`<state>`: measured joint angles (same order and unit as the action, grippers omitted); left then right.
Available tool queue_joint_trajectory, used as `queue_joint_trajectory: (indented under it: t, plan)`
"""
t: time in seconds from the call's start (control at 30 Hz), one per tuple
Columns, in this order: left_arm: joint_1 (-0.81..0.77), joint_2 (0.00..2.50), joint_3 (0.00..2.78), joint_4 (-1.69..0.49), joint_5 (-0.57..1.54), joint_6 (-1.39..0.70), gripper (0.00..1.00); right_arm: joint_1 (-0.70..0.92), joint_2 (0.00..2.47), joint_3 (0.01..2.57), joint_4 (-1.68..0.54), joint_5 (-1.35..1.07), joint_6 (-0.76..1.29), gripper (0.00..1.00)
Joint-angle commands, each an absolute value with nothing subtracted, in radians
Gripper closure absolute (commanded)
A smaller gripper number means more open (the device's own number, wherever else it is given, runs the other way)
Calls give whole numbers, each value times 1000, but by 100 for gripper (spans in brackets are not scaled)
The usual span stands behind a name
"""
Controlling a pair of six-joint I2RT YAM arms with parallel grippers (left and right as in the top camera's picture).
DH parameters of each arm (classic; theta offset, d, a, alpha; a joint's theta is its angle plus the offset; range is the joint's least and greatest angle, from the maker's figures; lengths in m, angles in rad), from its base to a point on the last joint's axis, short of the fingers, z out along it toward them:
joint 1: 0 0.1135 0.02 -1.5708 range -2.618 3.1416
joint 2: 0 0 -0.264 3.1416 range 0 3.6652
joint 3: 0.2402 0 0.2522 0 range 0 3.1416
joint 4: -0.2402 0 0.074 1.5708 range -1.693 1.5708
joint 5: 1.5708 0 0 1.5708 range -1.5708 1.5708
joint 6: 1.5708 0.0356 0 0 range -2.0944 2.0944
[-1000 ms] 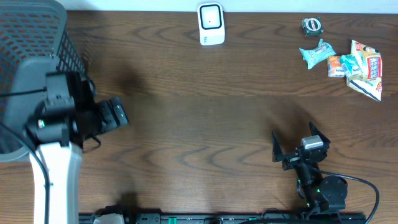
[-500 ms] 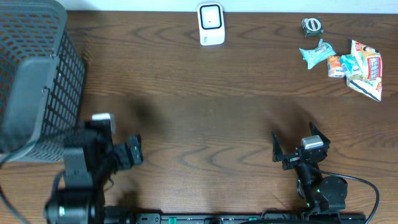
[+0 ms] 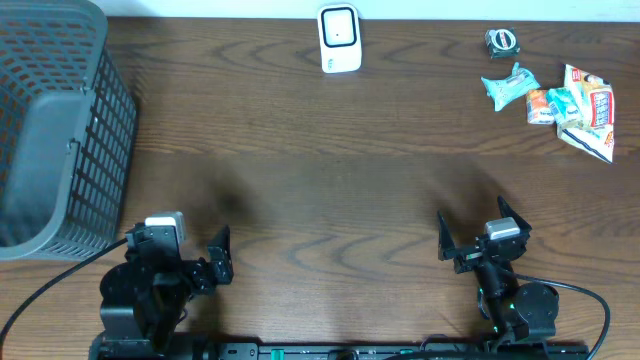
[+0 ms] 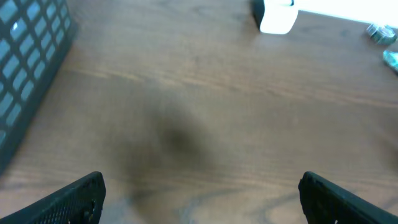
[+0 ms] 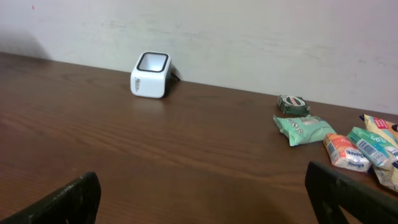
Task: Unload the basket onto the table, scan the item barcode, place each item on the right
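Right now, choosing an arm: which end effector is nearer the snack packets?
Right. The right end effector sits below the snack packets; the left end effector is across the table.

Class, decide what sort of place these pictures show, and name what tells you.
Probably a mock shop checkout on a brown wooden table: a white box-shaped scanner, colourful packaged snacks, and a dark grey mesh basket.

White barcode scanner [image 3: 339,38] stands upright at far centre, dark window on its upper face. Snack packets [image 3: 572,105] (green, orange, red-and-white among them) lie clustered at far right, well apart from it.
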<state>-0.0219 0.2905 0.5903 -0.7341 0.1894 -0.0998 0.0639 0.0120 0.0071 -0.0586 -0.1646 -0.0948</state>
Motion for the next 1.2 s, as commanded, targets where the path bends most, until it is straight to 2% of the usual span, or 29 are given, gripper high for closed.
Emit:
queue_joint_trajectory:
  t: [0.0,0.63,1.17]
  plan:
    - [-25,249,538,-669,203,-86,2,58,6,6,-63,-164,-83,1]
    - [-25,57,200,-235,230,-86,2,58,6,6,-63,-164,-83,1]
    - [30,1,20,113,216,-86,3,58,6,6,-63,-164,-83,1]
